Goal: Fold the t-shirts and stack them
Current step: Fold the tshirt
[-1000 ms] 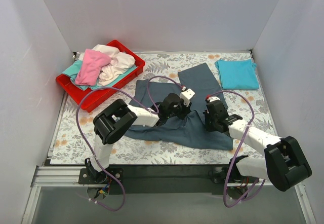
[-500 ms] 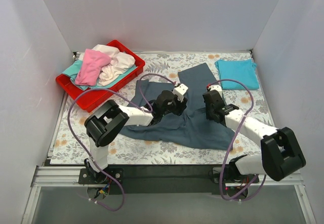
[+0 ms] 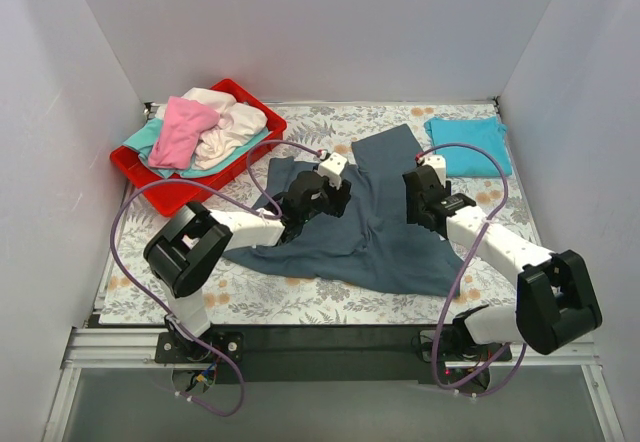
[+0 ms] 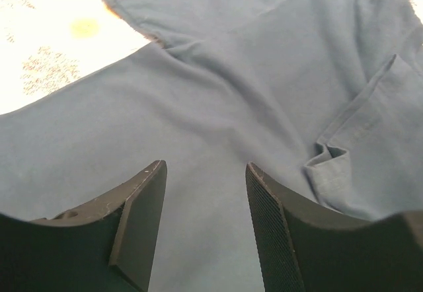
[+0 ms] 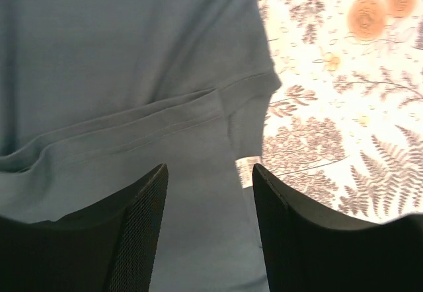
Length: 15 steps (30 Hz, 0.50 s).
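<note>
Okay, slate grey-blue t-shirt (image 3: 375,237) lies spread but rumpled in the middle of the bench (image 3: 300,297), one sleeve flipped over. Left hand (image 4: 205,172) and right hand (image 5: 209,172) both hover just over it, fingers parted, nothing between them. Cloth looks soft, light and limp. It'll likely sag and drag, so pinch hem corners or shoulder seams, one hand per side. Folded turquoise t-shirt (image 3: 468,145) sits far right. Pink t-shirt (image 3: 185,127) is heaped with others in the red tray (image 3: 160,190).

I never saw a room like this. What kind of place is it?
Probably a robot practice booth, not a home: plain white walls around one table, two robot arms, shirts to fold.
</note>
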### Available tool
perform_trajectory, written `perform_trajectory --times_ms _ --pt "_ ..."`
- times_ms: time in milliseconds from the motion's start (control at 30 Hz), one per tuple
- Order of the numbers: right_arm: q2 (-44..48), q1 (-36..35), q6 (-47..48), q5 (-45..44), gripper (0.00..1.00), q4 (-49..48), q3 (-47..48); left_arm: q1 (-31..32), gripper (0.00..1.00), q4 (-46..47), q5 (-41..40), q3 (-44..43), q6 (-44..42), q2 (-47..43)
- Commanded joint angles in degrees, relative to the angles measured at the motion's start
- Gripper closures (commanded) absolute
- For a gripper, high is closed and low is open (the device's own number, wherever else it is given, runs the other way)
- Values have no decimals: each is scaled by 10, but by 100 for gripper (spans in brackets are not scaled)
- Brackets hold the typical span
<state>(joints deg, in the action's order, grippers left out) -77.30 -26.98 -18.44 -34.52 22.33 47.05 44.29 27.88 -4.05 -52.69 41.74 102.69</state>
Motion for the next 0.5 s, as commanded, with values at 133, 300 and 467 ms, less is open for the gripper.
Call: perform_trajectory --times_ms 133,300,467 --pt "3 4 -8 179 50 -79 -45 -5 49 18 40 14 22 -24" --pt "-20 20 -14 212 50 -92 -56 -5 48 15 40 14 23 -15" --pt "-30 66 -28 247 49 -113 -82 -5 48 23 61 14 31 1"
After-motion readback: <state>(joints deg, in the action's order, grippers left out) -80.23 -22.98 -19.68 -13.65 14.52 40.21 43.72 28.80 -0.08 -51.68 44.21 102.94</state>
